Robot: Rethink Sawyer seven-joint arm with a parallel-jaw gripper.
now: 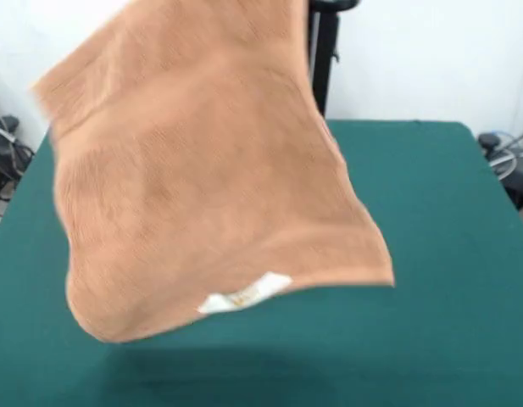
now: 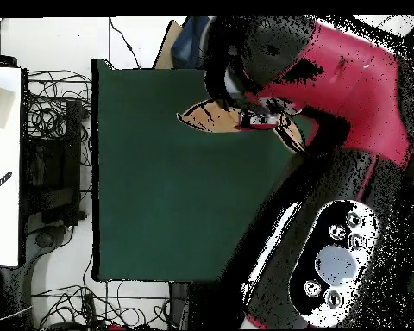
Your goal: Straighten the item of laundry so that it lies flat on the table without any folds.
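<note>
The item of laundry (image 1: 210, 186), a light orange-tan terry towel, hangs in the air above the table (image 1: 431, 254) and fills the left and middle of the front view. Its top runs out past the picture's upper edge. Its lower hem curls just above the green cloth, with a white label (image 1: 244, 294) showing there. From overhead only tan patches of the towel (image 2: 200, 116) peek out beside the red and black arm. The gripper (image 2: 245, 116) sits under the arm's end and is shut on the towel's top, which is hidden.
A black post (image 1: 325, 59) stands behind the table's far edge. Cables and gear lie off the table's left (image 1: 7, 153) and right (image 1: 507, 161) sides. Overhead, the arm's bulky body (image 2: 340, 259) covers the table's right part, and a white desk (image 2: 3, 164) stands at the left.
</note>
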